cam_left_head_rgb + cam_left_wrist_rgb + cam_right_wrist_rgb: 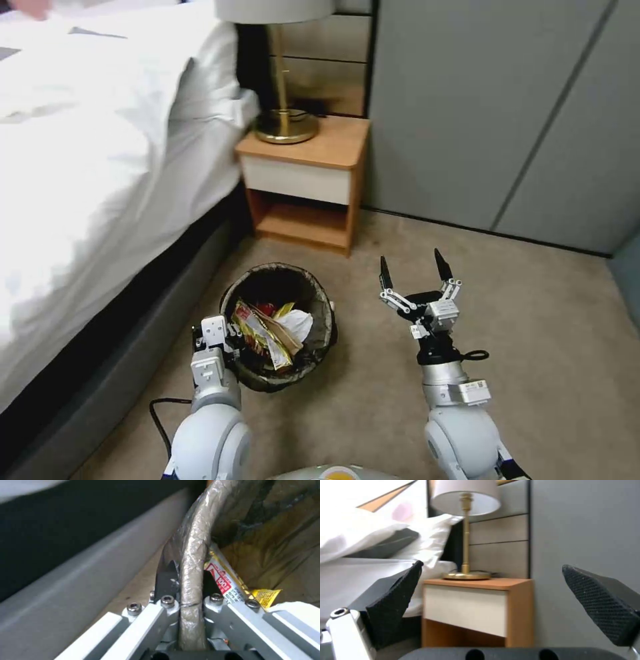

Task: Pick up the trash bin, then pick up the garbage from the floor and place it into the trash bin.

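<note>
A: Where's the small round trash bin (pixel 320 333) w/ the dark bag folded over its rim?

B: Over the beige carpet (pixel 547 347), just beside the grey bed base (pixel 133 347) and in front of the wooden nightstand (pixel 303 180). The left gripper (pixel 230 343) has it by the near-left rim: in the left wrist view the bag-wrapped rim (pixel 191 580) runs between the two fingers (pixel 165 580), one outside the wall, one inside, clamped on it.

A: And the garbage?

B: Inside the bin. A yellow-and-red snack wrapper (pixel 270 333) lies across the opening, a crumpled white tissue (pixel 298 323) next to it, a bit of red wrapper (pixel 265 309) behind (the rest is too dark to sort out). The left wrist view shows the yellow wrapper (pixel 226 582) pressed up vs. the inner finger.

A: Right arm?

B: The right gripper (pixel 413 273) hangs above the carpet, right of the bin and apart from it, fingers spread wide, nothing between them. Its black textured pads (pixel 396 597) frame the nightstand (pixel 470 610) and the brass table lamp (pixel 466 530) in the right wrist view.

A: Anything else?

B: White bedding (pixel 100 147) on the bed at left, grey wall panels (pixel 493 113) behind.
</note>
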